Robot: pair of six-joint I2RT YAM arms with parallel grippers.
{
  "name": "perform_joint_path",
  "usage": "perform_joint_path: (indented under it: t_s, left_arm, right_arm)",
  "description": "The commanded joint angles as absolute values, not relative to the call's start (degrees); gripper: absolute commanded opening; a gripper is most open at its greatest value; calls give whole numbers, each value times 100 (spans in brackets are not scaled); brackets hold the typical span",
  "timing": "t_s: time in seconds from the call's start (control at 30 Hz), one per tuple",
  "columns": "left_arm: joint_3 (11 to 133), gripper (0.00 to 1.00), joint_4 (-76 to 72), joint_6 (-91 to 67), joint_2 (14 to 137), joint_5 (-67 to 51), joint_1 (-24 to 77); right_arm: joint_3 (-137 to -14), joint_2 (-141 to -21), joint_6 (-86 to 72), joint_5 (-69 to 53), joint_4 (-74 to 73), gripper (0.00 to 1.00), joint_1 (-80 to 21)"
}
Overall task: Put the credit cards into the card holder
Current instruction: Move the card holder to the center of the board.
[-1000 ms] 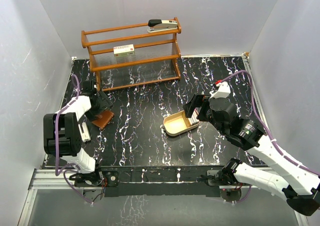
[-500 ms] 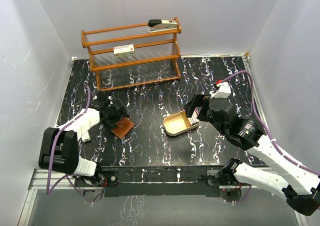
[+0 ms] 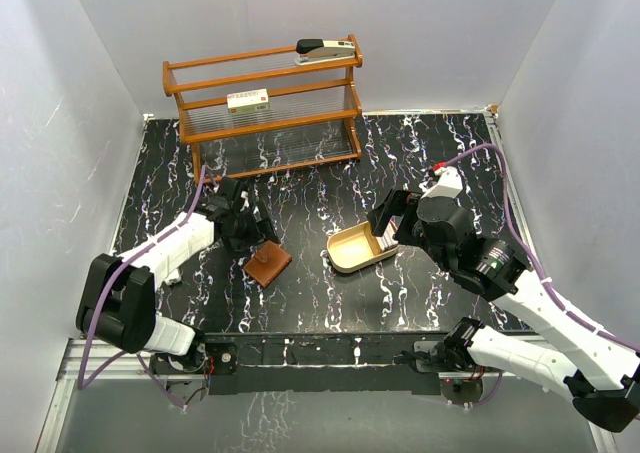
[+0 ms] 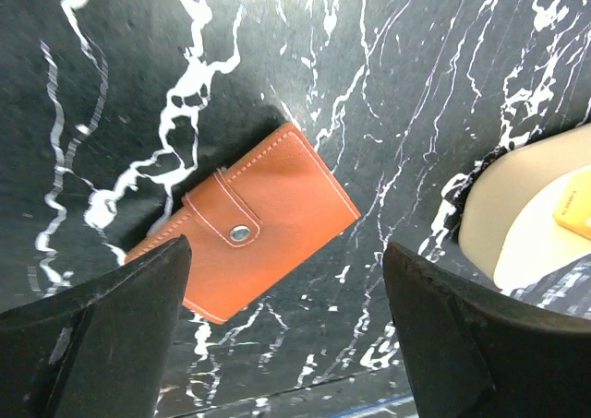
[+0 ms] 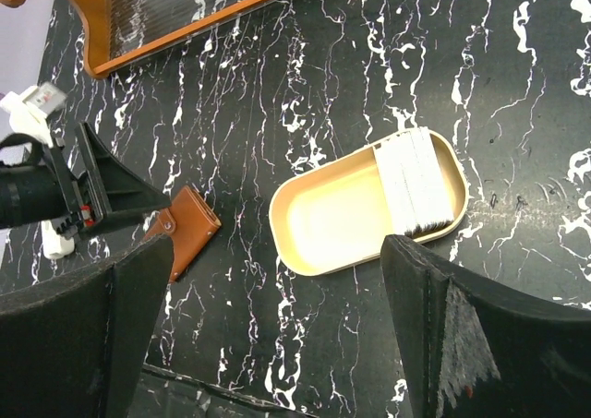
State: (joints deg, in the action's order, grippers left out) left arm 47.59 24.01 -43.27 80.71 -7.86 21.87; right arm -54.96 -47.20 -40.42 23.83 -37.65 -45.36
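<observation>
Left claw (image 4: 286,344) and right claw (image 5: 277,344) are both open, so you should probably pinch the thin, slippery cards (image 5: 416,183) by their edges, not flat faces.

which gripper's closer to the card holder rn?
Left. The left gripper hangs open just above the card holder; the right gripper is off to its right, over the tan tray.

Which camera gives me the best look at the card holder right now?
Left wrist: the card holder fills the centre of the view, closed, with its snap tab facing up. Top external shows it only as a small brown patch. Right wrist shows it small, at lower left.
</observation>
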Motion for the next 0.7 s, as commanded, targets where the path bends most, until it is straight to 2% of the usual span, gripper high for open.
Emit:
perform_joint_path:
  t_s: [0.0, 0.17, 0.47, 0.67]
  left_arm:
    - [5355, 83, 3448, -3137, 8065, -196, 2188]
    - [5384, 81, 3814, -2692, 8462, 203, 2188]
    - [4775, 68, 2886, -2969, 8479, -1353, 2188]
    - [4165, 55, 2352, -3408, 8186, -2298, 2213]
  right_arm:
    - [-5599, -4614, -4221, 2357, -3729, 94, -4566]
    - [-5549, -4621, -4288, 2303, -3723, 94, -4570]
    - [-5463, -4845, -4457, 1831, -3595, 91, -4571]
    - [-5339, -5048, -4567, 1465, -3356, 88, -4570]
